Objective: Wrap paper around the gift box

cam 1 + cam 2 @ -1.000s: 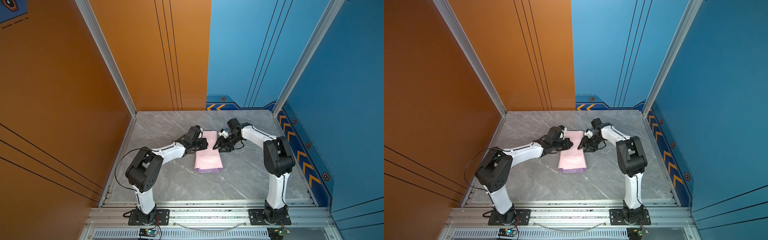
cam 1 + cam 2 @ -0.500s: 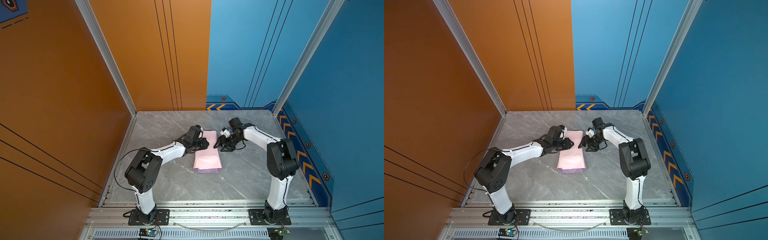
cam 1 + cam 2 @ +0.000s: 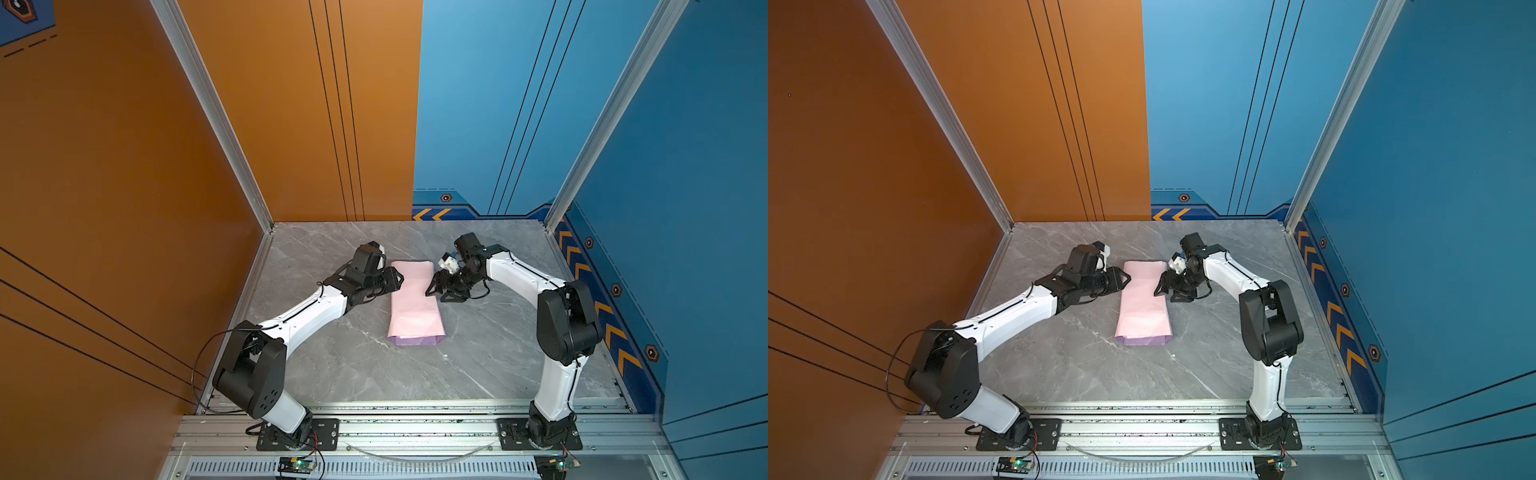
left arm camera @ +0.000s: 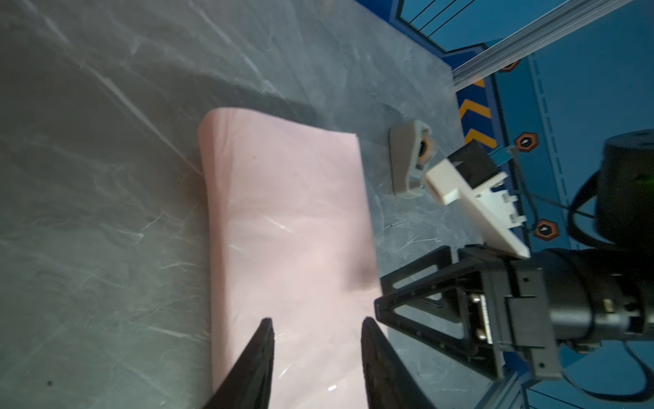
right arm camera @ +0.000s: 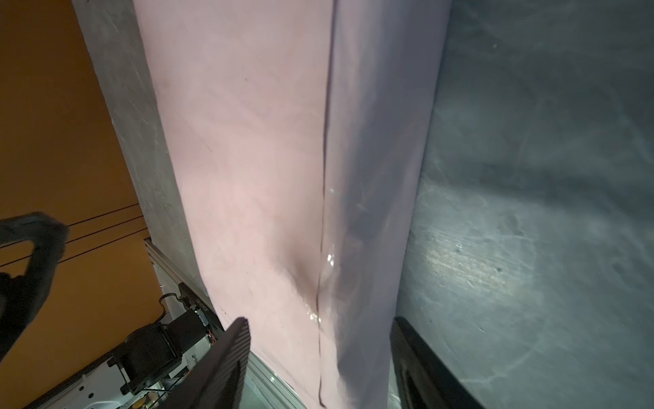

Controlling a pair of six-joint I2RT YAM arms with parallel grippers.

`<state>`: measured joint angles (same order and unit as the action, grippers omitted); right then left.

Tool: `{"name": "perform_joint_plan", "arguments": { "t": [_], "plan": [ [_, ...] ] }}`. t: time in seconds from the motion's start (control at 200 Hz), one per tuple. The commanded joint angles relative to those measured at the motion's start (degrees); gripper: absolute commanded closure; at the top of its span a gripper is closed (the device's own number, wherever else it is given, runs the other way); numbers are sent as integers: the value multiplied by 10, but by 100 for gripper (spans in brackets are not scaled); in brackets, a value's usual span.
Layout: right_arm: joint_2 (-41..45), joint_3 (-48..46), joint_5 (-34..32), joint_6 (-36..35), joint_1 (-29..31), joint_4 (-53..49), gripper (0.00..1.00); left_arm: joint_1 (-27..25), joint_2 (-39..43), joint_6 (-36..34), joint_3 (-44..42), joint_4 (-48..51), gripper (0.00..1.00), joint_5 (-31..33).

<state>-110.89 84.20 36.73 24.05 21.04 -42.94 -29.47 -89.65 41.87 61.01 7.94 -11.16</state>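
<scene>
The paper lies folded into a long pale pink strip on the grey table in both top views, with a lilac edge showing at its near end. The gift box is hidden in every view. My left gripper sits at the strip's left edge. In the left wrist view it is open over the pink paper with nothing between the fingers. My right gripper is at the right edge. It is open astride the paper's side fold.
A small grey tape dispenser stands on the table just past the paper's far right corner, close to the right arm's wrist. Orange and blue walls enclose the table on three sides. An aluminium rail runs along the front.
My left jaws have gone from shut to open at the paper's left edge. The right jaws have opened a little wider. The paper has stayed in place.
</scene>
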Motion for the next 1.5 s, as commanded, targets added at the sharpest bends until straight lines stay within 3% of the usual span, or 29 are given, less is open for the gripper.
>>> {"name": "perform_joint_plan", "arguments": {
  "t": [0.0,0.18,0.355,0.581,0.751,0.951,1.066,1.262,1.492],
  "plan": [
    [-17,16,-6,0,4,-5,36,-1,-28,25,-39,-11,60,-13],
    [-34,22,-5,10,8,15,43,-7,-61,33,-41,-49,67,-22],
    [-49,43,-4,21,7,35,46,-13,-81,36,-28,-70,67,-24],
    [-8,46,-33,13,-18,35,35,-11,-58,-20,15,-24,58,22],
    [93,-41,-65,-11,-50,61,35,-20,-19,-161,48,23,48,41],
    [204,-214,-47,4,-77,175,36,-90,-28,-490,85,88,35,34],
    [252,-286,-54,-8,-74,224,37,-125,-54,-632,96,117,30,48],
    [310,-366,-73,-37,-51,285,35,-135,-98,-692,116,122,28,90],
    [296,-388,-76,-55,-28,318,35,-146,-130,-714,120,107,27,151]
  ]
}}
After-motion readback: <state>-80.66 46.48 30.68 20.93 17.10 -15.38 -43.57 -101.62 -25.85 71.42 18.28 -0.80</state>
